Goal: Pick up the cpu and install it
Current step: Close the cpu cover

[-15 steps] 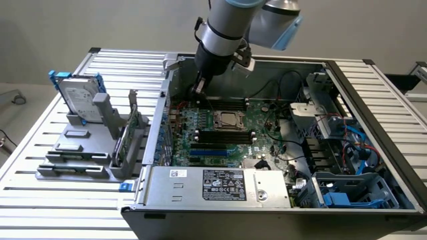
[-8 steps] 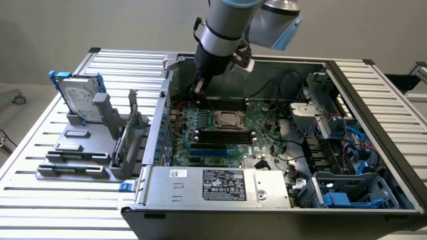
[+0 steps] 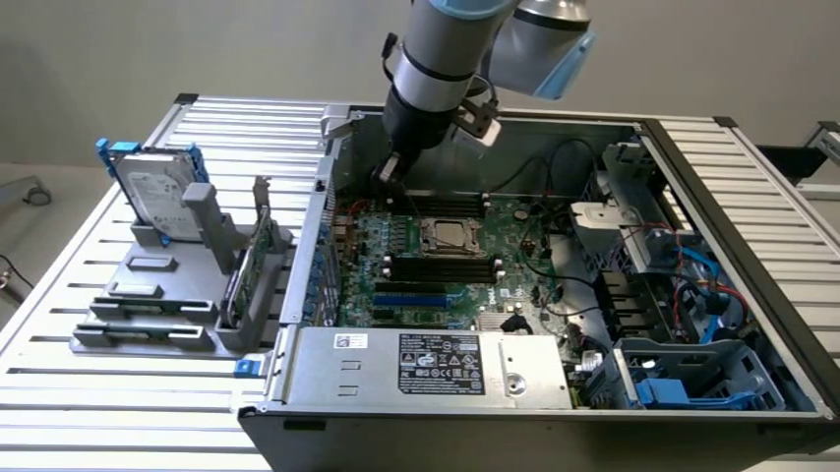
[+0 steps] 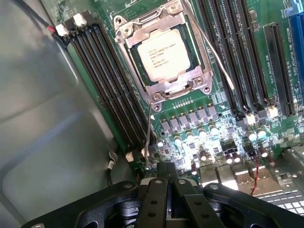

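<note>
Well, at the exterior view's upper left, a hard drive (image 3: 155, 192) in a blue frame stands upright on a grey rack (image 3: 145, 324). Right of it is the open case (image 3: 577, 133). The gripper (image 3: 389, 180) hangs inside near its upper-left corner, over the memory slots (image 3: 440, 205). The claw is fully closed, with nothing seen between its fingers (image 4: 154, 199); a thin lever (image 4: 148, 133) runs just beside the tips. The cpu (image 3: 450, 236) sits in its socket mid-board, apart from the gripper. Blue cables (image 3: 702, 285) lie at the right.
</note>
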`<state>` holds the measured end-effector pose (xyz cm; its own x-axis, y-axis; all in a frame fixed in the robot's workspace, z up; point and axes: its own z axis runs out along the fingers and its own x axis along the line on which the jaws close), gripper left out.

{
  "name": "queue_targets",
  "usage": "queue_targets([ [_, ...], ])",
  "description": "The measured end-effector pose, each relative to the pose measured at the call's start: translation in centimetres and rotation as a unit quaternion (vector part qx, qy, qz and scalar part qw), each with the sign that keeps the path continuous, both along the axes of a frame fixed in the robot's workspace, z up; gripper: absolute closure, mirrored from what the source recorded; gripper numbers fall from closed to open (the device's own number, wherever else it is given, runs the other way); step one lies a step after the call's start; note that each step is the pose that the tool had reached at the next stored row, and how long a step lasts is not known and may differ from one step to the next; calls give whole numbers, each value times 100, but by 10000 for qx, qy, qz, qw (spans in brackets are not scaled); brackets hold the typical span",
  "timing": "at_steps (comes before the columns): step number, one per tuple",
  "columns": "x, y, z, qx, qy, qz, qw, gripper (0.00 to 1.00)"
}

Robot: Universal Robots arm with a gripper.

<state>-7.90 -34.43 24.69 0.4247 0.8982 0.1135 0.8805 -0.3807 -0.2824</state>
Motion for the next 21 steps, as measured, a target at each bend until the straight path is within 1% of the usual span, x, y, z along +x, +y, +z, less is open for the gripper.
queue_targets([
  [4, 0, 0, -3, -1, -18, -277, 9996, 89],
  [7, 0, 0, -6, 0, -32, -472, 9989, 89],
  [9, 0, 1, -6, 5, -58, -569, 9984, 89],
  [10, 0, 1, -7, 14, -75, -614, 9981, 89],
  [11, 0, 1, -7, 17, -87, -661, 9978, 89],
  [14, -3, 1, -7, 17, -94, -808, 9967, 89],
  [16, -3, 2, -8, 22, -122, -887, 9960, 89],
  [17, -3, 4, -8, 23, -143, -930, 9956, 89],
  [20, -3, 7, -7, 30, -225, -1044, 9943, 89],
  [21, -3, 8, -7, 33, -261, -1081, 9938, 89],
])
